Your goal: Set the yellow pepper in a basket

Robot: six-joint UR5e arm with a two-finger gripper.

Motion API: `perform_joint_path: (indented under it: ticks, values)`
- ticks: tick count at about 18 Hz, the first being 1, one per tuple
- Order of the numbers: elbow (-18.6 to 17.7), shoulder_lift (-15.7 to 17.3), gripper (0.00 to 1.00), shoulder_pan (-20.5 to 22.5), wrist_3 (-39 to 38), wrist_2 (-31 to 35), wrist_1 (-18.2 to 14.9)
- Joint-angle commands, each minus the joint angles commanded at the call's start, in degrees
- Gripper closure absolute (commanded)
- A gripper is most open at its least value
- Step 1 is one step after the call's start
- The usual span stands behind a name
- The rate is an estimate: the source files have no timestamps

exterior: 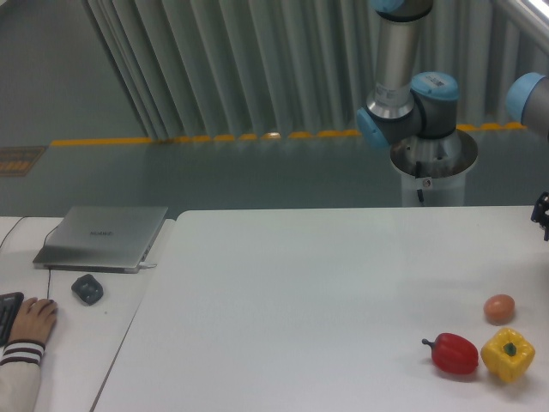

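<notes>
Nothing done: yellow pepper (508, 354) rests near-right on counter (300, 300) beside red pepper (454, 354); no basket visible; gripper (541, 211) barely in frame, jaws' state indeterminate.

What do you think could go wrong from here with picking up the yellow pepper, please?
The red pepper sits right against the yellow pepper, so closing fingers could catch or push it. The yellow pepper lies close to the frame's right edge, where the tool is barely in view. No basket is in view.
</notes>
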Motion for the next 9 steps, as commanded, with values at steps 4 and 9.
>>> perform_joint_path:
  ticks: [4,9]
  values:
    - [0.00,0.00,0.00,-0.09,0.00,-0.17,0.18]
    - [-1.05,-0.18,0.00,-0.44,-1.31,-1.49,0.79]
